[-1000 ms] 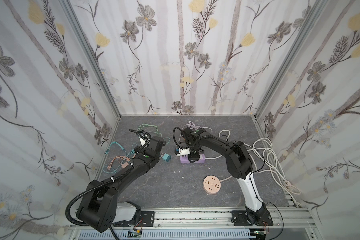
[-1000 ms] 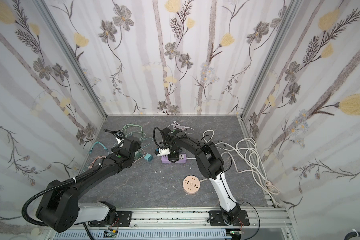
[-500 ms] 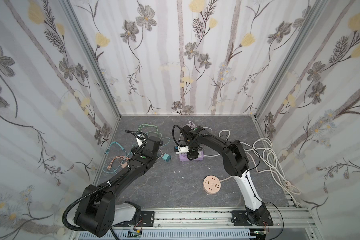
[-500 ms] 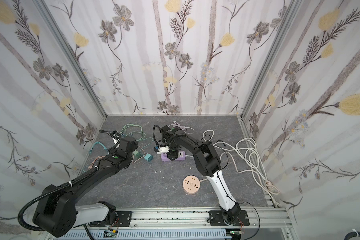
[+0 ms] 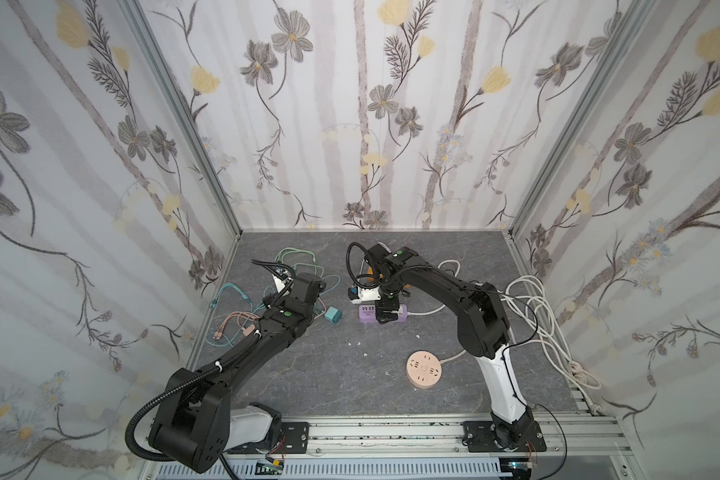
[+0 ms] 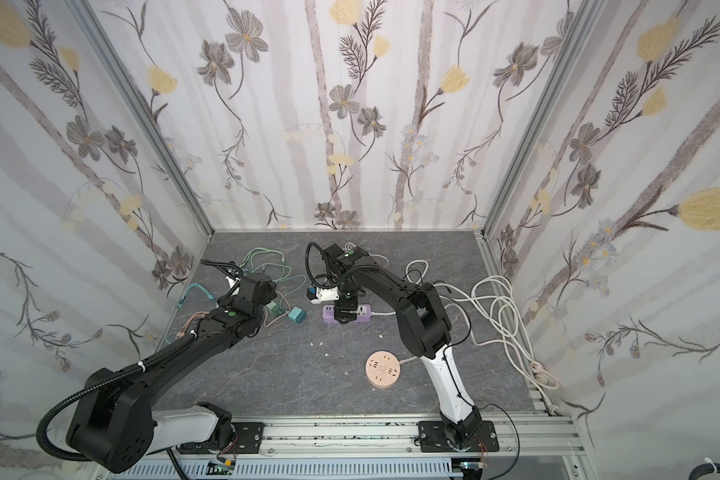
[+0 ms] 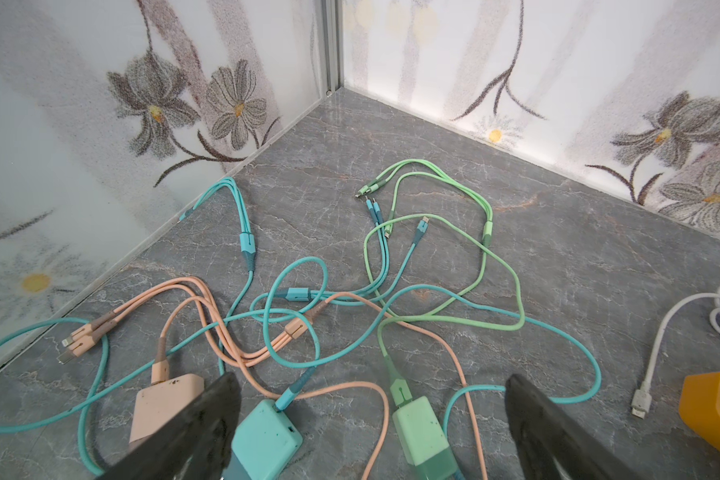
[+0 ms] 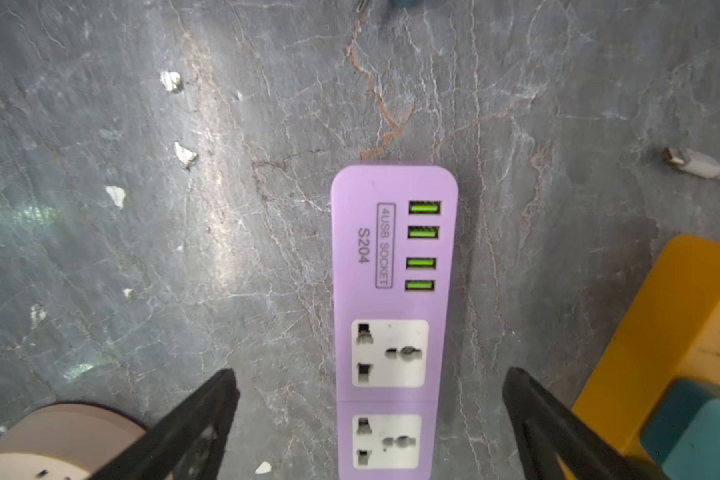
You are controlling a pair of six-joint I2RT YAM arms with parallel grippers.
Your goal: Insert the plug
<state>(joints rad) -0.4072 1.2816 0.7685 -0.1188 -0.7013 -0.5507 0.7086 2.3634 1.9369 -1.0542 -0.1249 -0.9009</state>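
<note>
Nearest, a round peach socket (image 5: pixel 422 369) lies on the grey table (image 5: pixel 350 374). Further in, the right gripper (image 8: pixel 368 380) hangs over the purple power strip (image 8: pixel 391 249), its jaws spread wide on either side of the strip and gripping nothing. The teal plug (image 5: pixel 332 315) lies on the table near the strip's USB end, apart from it. Beyond, the left gripper (image 7: pixel 371 386), likewise spread and empty, hovers over chargers (image 7: pixel 420 428) whose tangled cables (image 7: pixel 433 257) run toward the back corner.
</note>
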